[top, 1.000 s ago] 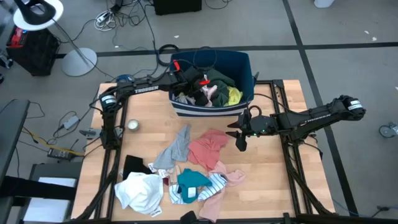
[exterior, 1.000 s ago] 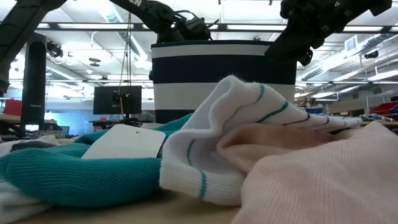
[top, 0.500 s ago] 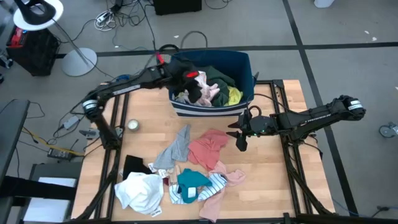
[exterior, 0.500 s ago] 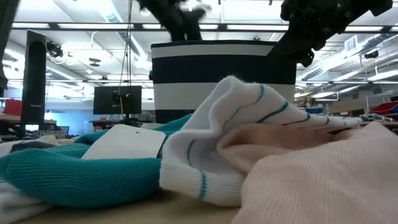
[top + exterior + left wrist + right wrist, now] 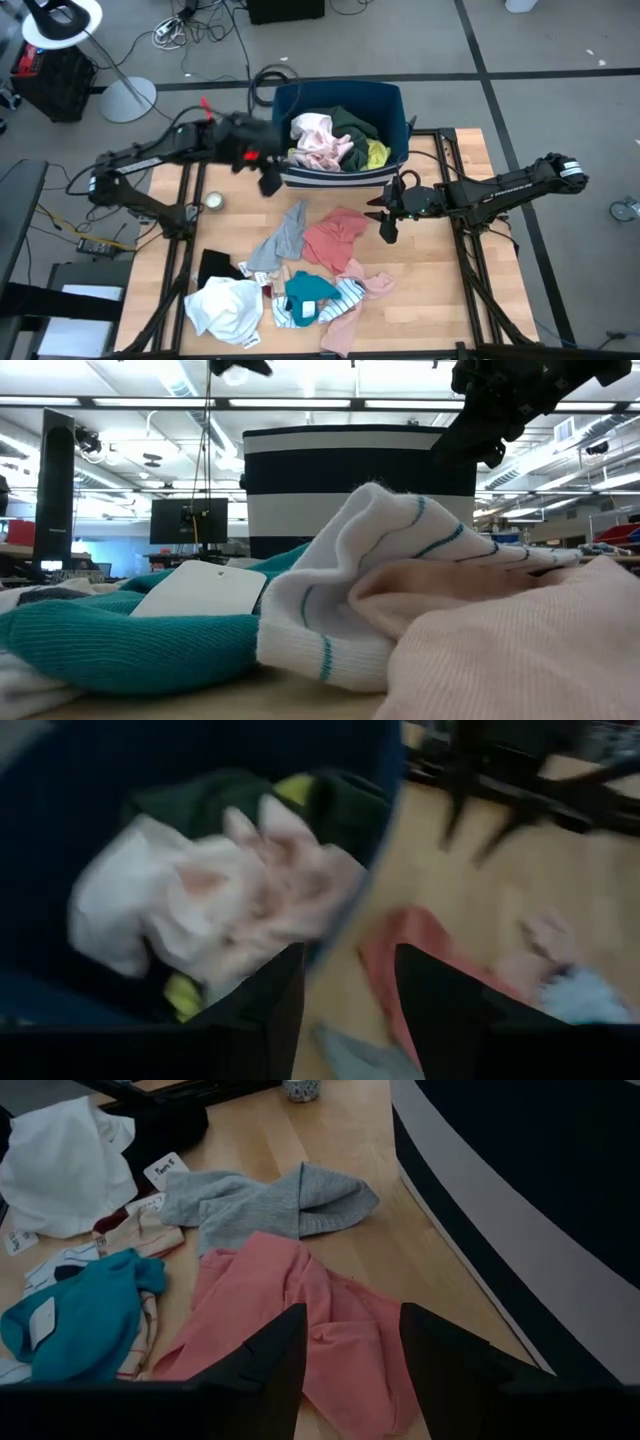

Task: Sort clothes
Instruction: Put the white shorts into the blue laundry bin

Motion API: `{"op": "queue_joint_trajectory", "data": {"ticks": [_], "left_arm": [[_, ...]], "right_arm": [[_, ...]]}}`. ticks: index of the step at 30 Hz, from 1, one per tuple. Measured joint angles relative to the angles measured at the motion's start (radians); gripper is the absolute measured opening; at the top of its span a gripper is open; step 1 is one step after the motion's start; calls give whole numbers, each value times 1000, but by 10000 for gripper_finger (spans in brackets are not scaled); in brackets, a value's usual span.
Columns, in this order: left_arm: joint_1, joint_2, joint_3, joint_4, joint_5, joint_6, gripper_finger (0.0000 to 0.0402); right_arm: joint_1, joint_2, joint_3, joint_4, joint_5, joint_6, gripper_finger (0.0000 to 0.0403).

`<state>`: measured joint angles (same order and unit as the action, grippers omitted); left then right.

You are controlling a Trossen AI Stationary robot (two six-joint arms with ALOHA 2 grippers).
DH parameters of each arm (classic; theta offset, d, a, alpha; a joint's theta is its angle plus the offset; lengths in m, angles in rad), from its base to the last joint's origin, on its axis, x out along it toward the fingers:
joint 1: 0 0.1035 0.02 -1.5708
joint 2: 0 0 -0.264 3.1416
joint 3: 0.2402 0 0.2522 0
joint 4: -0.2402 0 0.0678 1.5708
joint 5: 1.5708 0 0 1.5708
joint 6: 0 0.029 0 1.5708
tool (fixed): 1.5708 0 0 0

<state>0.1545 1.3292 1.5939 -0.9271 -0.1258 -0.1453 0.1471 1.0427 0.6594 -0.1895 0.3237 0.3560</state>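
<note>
Clothes split in two lots: pale pink piece (image 5: 317, 139), dark green one (image 5: 352, 126) and yellow one (image 5: 377, 154) lie in the dark blue bin (image 5: 395, 100) at the table's far edge; grey garment (image 5: 285, 234), coral pink garment (image 5: 334, 238), teal garment (image 5: 308, 291), striped one (image 5: 343, 297), white one (image 5: 226, 305) and black one (image 5: 218, 267) lie spread on the wooden table (image 5: 430, 290). Left gripper (image 5: 268, 180) hangs just outside the bin's left wall, fingers apart, empty. Right gripper (image 5: 387, 228) hovers beside the coral garment, near the bin's front, fingers parted with nothing between them
</note>
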Motion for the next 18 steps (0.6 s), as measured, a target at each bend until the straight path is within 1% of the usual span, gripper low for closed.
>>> {"op": "queue_joint_trajectory", "data": {"ticks": [3, 5, 7, 10, 14, 18], "left_arm": [[-103, -45, -54, -26, -32, -78, 163], [-174, -76, -104, -37, -73, -139, 163], [-243, -111, -166, -38, -113, -213, 163], [-346, -163, -269, -42, -138, -349, 163], [-475, -207, -408, -54, -144, -554, 163], [-595, -211, -506, -80, -121, -743, 163]], "right_arm": [[0, 0, 0, 0, 0, 0, 165], [0, 0, 0, 0, 0, 4, 165], [0, 0, 0, 0, 0, 7, 165], [0, 0, 0, -1, 0, 8, 165], [0, 0, 0, -1, 0, 9, 165], [0, 0, 0, -1, 0, 14, 165]]}}
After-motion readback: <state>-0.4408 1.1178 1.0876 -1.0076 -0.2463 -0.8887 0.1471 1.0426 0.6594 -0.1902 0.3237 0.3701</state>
